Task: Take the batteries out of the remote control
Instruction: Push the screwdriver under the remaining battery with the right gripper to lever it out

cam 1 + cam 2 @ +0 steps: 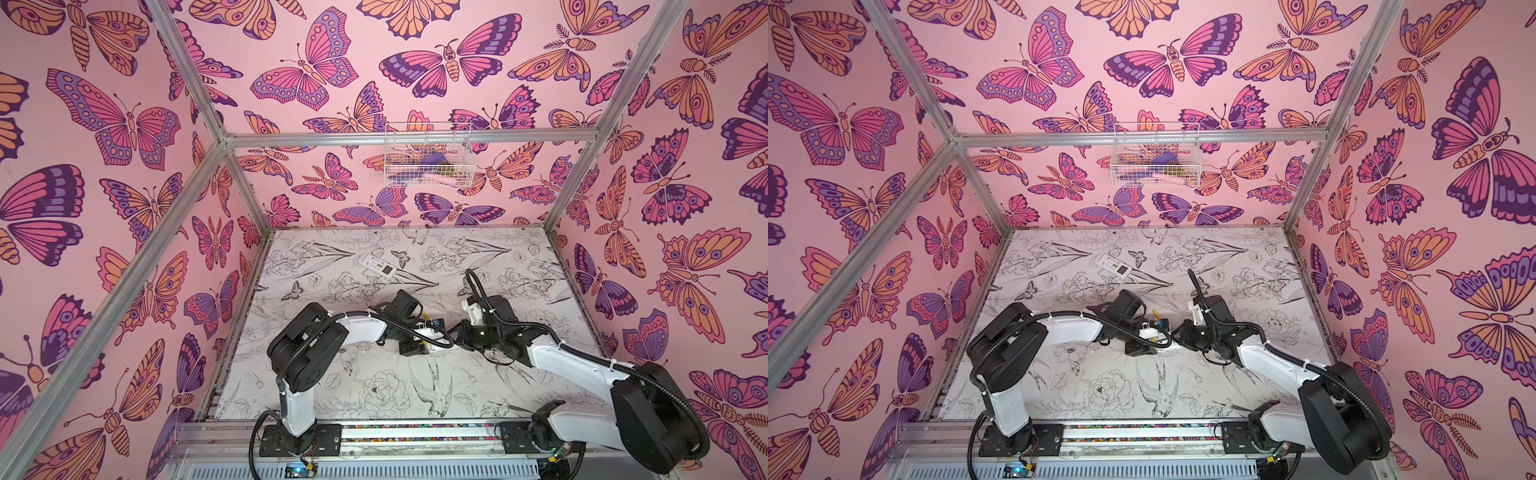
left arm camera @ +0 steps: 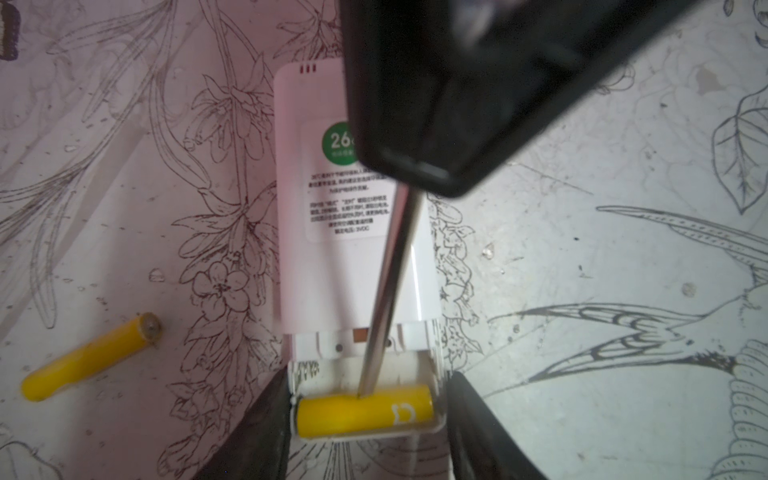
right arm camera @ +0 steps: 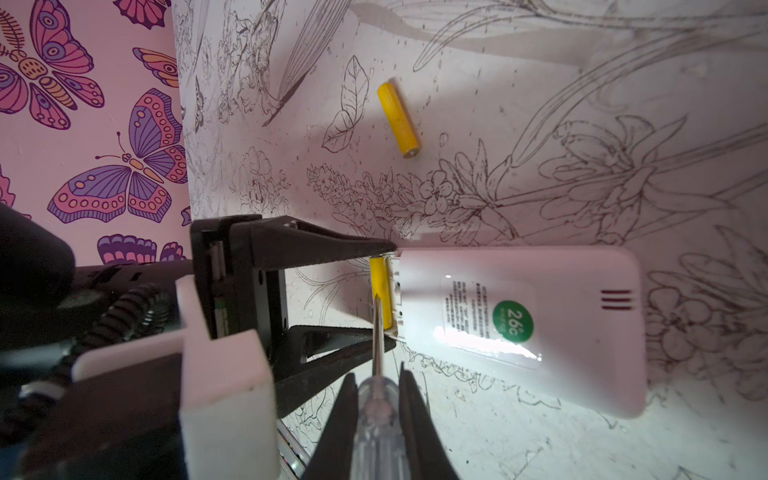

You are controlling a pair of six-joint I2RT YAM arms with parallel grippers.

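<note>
Between left hand's [image 2: 368,419] jaws lies the remote's [image 2: 332,270] battery [image 2: 353,417].

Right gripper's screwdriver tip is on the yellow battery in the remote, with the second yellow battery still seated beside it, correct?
No: the second yellow battery lies loose on the table, apart from the remote, per the left wrist view. The rest holds.

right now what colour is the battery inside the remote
The battery in the remote is bright yellow, clearest in the left wrist view.
</note>
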